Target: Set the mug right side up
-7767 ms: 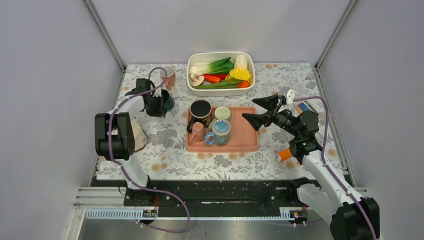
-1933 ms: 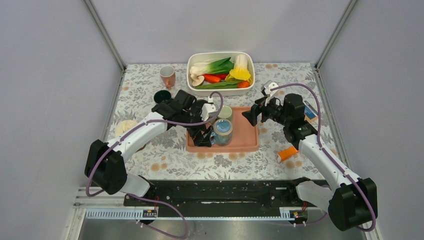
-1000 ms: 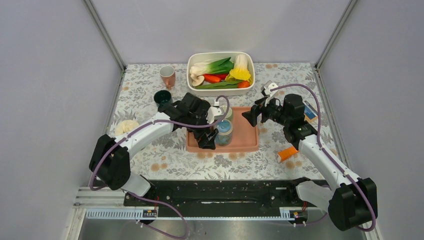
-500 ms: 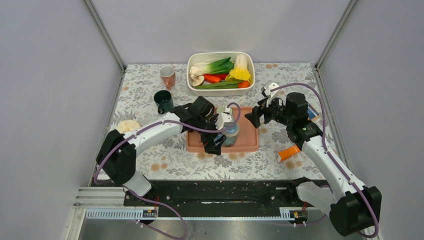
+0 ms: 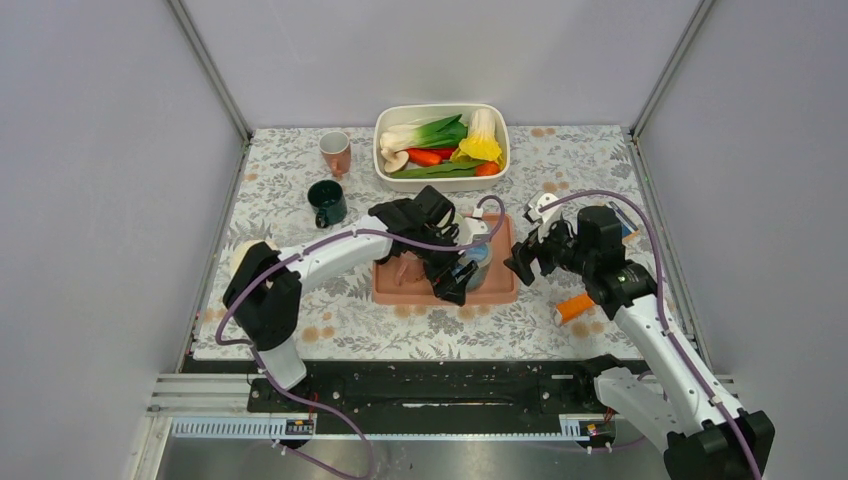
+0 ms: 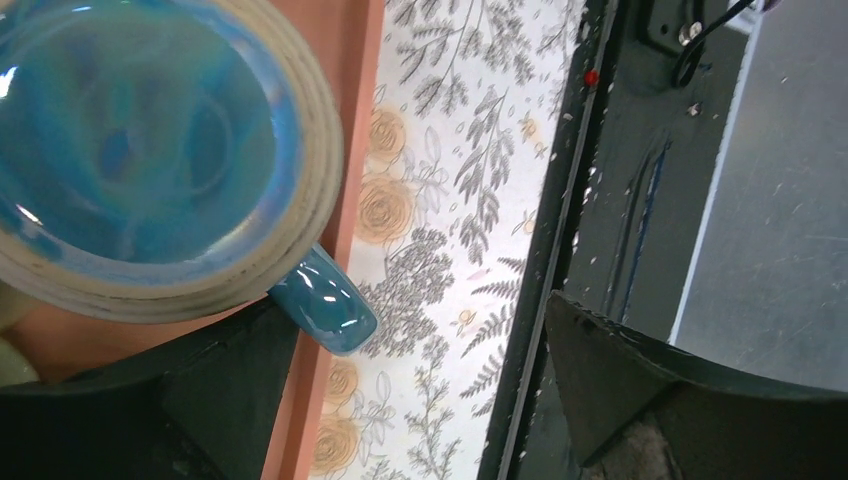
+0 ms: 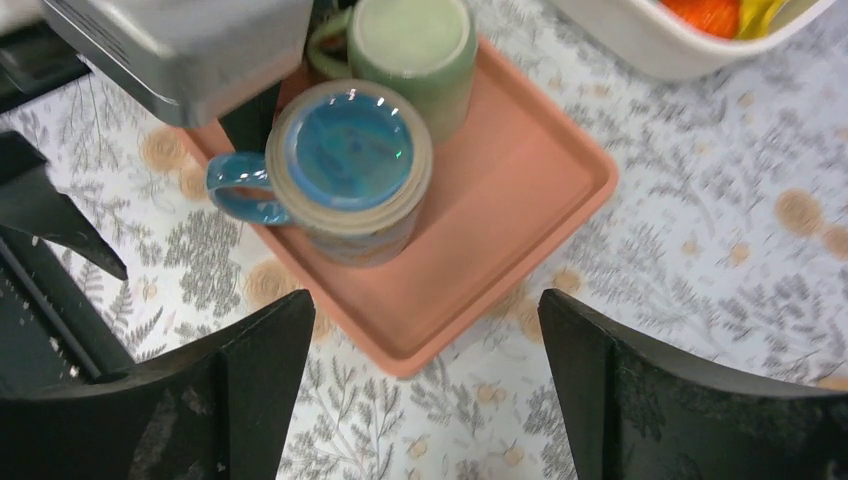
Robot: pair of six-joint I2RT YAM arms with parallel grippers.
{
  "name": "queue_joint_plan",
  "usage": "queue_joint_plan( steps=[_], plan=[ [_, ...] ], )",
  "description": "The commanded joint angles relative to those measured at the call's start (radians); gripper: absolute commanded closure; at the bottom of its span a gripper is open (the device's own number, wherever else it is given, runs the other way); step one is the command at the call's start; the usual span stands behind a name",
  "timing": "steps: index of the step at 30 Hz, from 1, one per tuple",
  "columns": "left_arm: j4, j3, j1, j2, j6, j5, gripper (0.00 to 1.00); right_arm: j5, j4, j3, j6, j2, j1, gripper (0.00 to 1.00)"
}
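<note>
The floral surface (image 5: 330, 310) is carrying a pink tray (image 7: 520, 210). The blue mug (image 7: 350, 170) is sitting base-up by the tray's edge, so it is waiting to be flipped. The left gripper (image 6: 440, 400) is holding its fingers wide apart around the handle (image 6: 322, 300), gripping nothing and probably lining up a grasp. The right gripper (image 7: 430, 400) is hovering nearby, fingers also spread and empty, seemingly ready to assist.

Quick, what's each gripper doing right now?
Left gripper: open, empty, either side of the handle of the blue mug.
Right gripper: open, empty, above the tray.
</note>
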Motion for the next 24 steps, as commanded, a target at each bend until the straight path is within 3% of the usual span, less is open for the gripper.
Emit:
queue_joint_plan(
  steps=[1,15,24],
  plan=[
    [0.081,0.066,-0.05,0.013,-0.096,0.037,0.05,0.035,-0.051,-0.017,0.005,0.009,-0.004,0.08],
    [0.195,0.112,-0.083,0.132,-0.292,0.046,0.05,0.196,-0.069,-0.003,0.075,-0.026,-0.004,0.06],
    [0.241,0.219,-0.112,0.179,-0.394,0.072,0.03,0.239,-0.091,0.016,0.116,-0.067,-0.025,0.05]
  ],
)
